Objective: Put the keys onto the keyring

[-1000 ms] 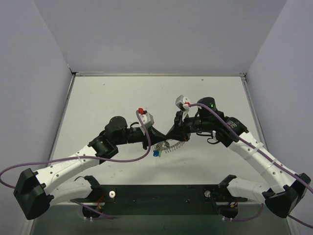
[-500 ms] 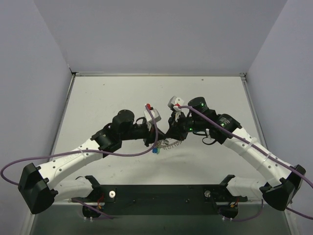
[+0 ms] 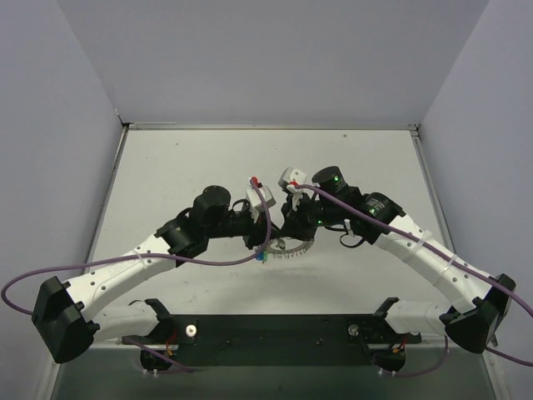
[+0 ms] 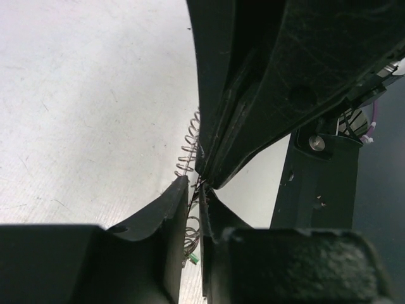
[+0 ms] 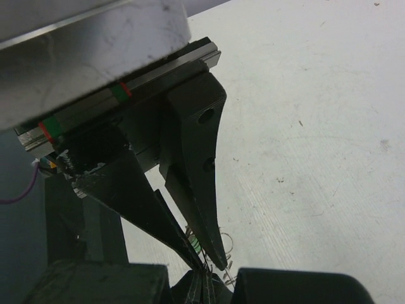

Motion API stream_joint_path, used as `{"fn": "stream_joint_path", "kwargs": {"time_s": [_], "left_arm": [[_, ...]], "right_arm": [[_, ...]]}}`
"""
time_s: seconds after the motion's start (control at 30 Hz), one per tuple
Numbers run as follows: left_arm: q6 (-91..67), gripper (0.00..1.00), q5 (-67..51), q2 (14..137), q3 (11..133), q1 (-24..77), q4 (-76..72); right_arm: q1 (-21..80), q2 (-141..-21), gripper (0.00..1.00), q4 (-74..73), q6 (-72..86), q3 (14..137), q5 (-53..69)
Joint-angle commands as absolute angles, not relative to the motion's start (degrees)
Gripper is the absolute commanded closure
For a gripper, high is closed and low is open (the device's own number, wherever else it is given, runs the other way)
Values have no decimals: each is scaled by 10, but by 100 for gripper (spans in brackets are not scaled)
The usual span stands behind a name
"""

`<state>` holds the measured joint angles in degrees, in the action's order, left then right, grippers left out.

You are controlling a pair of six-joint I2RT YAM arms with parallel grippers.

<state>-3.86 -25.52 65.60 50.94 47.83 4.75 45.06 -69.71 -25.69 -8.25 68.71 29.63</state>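
- Since a second ago, both grippers have tilted a little over the table (image 3: 166,167), keeping the keyring (image 4: 188,155) between them.
- Our left gripper (image 4: 196,192) shows a narrow gap with the coil running through it; we cannot tell whether it pinches.
- A blue key (image 3: 261,257) sits just beside its tips.
- Our right gripper (image 5: 204,275) is clamped on the coil, its tips meeting the left's.

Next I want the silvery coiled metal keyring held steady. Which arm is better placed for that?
Right, probably: the right gripper is shut with its tips at the silvery coiled metal keyring, while the left gripper shows jaws slightly apart.
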Motion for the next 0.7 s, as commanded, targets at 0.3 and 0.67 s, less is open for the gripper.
{"fn": "stream_joint_path", "kwargs": {"time_s": [0.3,0.67], "left_arm": [[-46,70,-330,654,520,481,-50],[-69,100,-329,644,498,485,-100]], "right_arm": [[458,-700,100,-251,-98,709,344],[458,-693,98,-213,-78,701,292]]}}
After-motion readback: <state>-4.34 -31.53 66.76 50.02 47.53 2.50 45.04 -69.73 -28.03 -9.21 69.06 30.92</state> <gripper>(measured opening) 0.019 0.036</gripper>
